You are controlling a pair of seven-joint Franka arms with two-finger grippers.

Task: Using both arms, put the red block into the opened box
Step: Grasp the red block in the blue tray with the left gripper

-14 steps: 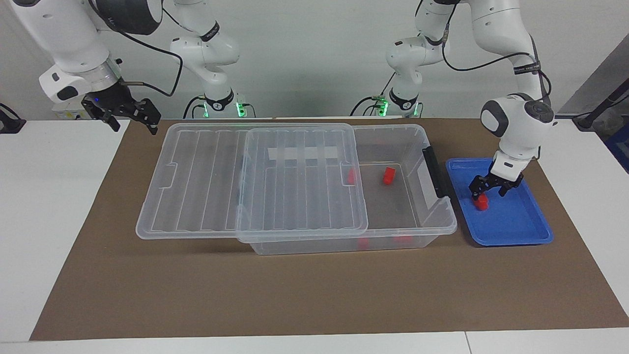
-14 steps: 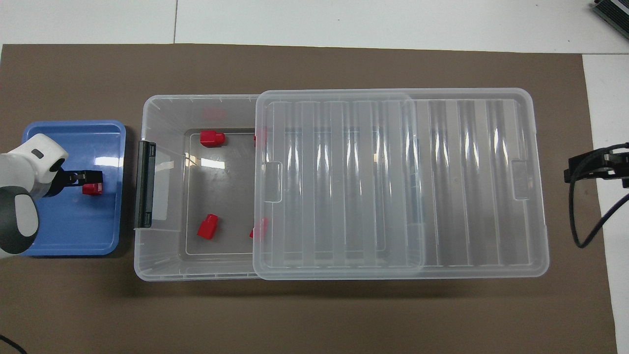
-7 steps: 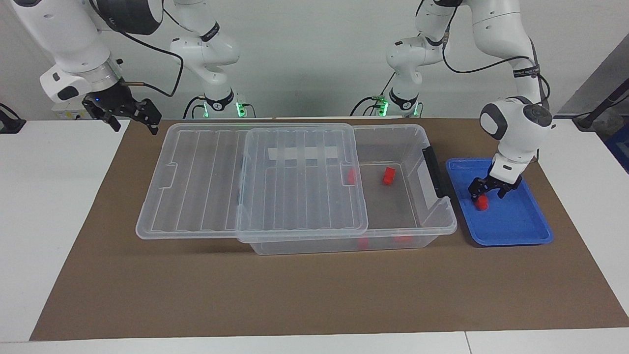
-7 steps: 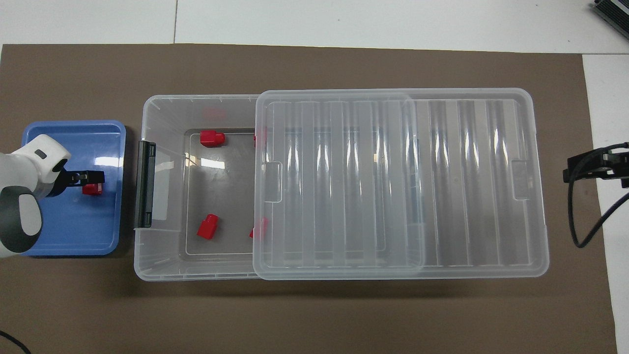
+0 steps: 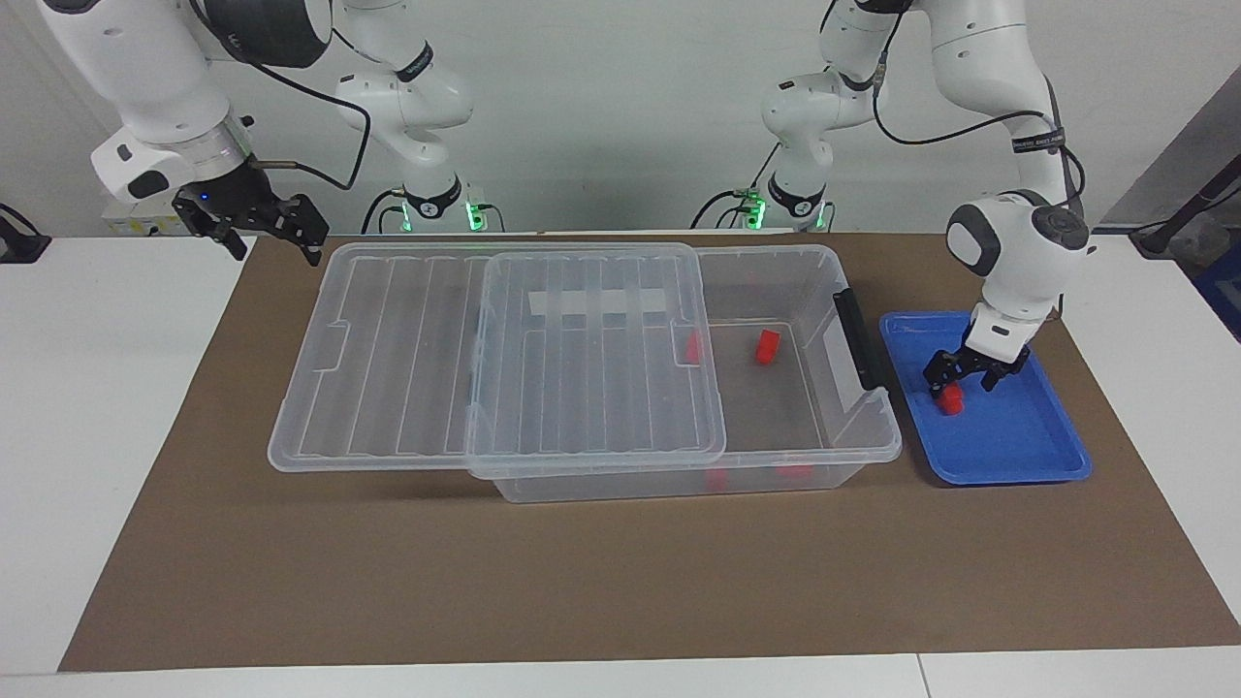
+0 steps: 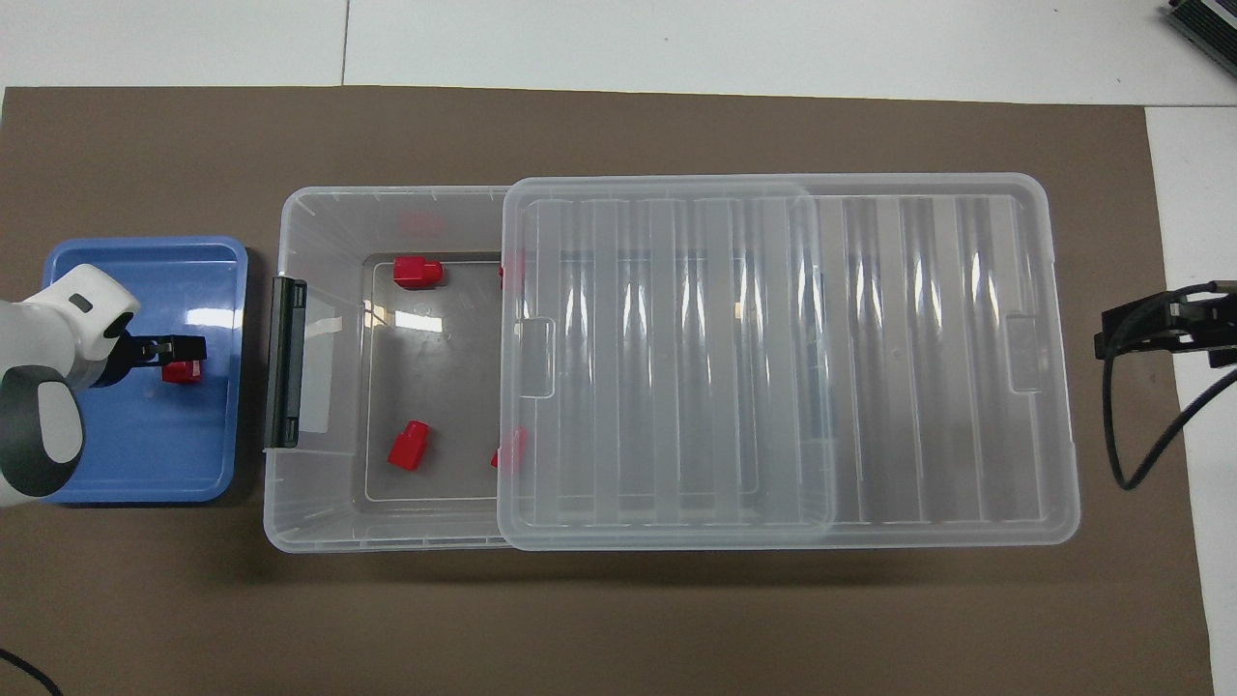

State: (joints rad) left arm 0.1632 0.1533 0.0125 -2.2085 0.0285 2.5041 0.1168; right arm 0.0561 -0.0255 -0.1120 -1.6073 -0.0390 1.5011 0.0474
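The left end effector (image 5: pixel 965 380) stood low in the blue tray (image 5: pixel 1028 456), which lay on the brown mat at the left arm's end of the desk, just beside the black handle (image 5: pixel 861 339) of the clear box (image 5: pixel 834 451). Its fingers were spread, one on either side of the red block (image 5: pixel 952 401), which rested on the tray floor; no pinch showed, so the block appeared bracketed but not gripped, most likely so that the fingers could close on it squarely. In the overhead view the block (image 6: pixel 182 370) lay at the tips of the left end effector (image 6: pixel 179 353), about midway along the tray. The ribbed lid (image 5: pixel 504 359) sat slid toward the right arm's end, overhanging the box there and leaving the handle end uncovered, presumably so a block could be dropped straight in from the tray alongside. Several other red blocks (image 5: pixel 767 346) already lay on the box floor in that uncovered part, some half hidden under the lid's edge. The right end effector (image 5: pixel 260 225) hung in the air over the mat's edge near the desk's right-arm end, midway between the mat's front and back edges, its fingers spread and holding nothing; that arm waited clear of the lid. The step in hand seemed to be the grasp of the block, with the carry to the box not yet begun.
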